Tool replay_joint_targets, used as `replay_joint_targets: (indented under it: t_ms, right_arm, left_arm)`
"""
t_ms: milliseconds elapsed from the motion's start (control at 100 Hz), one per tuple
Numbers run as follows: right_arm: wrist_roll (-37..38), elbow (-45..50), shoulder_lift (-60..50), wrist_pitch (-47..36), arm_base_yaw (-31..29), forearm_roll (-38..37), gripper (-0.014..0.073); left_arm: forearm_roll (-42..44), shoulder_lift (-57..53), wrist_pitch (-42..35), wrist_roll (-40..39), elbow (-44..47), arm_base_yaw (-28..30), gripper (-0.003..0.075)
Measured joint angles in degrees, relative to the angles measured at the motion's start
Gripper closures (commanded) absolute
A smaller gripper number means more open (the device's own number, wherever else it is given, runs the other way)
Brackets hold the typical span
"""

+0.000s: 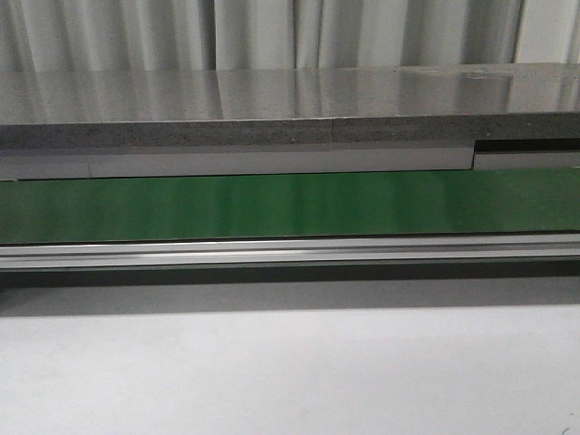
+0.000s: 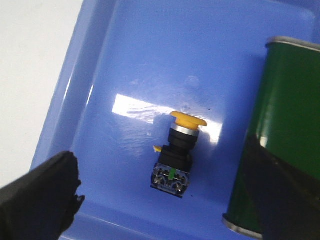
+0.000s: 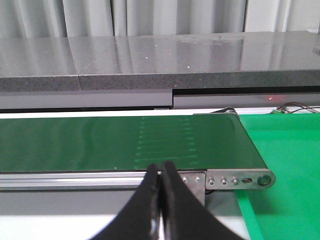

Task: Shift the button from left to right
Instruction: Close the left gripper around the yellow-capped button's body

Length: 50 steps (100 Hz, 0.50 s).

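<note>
A: Front view: only the matte green conveyor belt (image 1: 290, 207), its aluminium rail and a grey stone ledge; no arms, no button.

B: Left wrist: the button (image 2: 177, 150) lies tilted in the glossy blue tray (image 2: 75, 85). The left gripper (image 2: 165, 200) hangs spread wide, holding nothing. I'd clamp the boxy black body (the mushroom head looks slippery).

A: Right wrist: the right gripper (image 3: 161, 172) is pinched closed, empty.

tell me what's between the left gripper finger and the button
Only bare blue tray floor lies between the black finger and the button, in the left wrist view.
</note>
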Motion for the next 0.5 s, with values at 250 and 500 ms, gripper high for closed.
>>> replay_joint_targets:
  t_ms: [250,500]
  right_arm:
    - [0.00,0.00,0.00,0.00,0.00,0.00,0.0662]
    - [0.00,0.00,0.00,0.00,0.00,0.00,0.0662]
  left_arm:
    - [-0.47,9.43,0.73,0.99,-2.40,0.23,0.0083]
    - [-0.71,13.60,0.50,1.71,-2.53,0.23,0.0083]
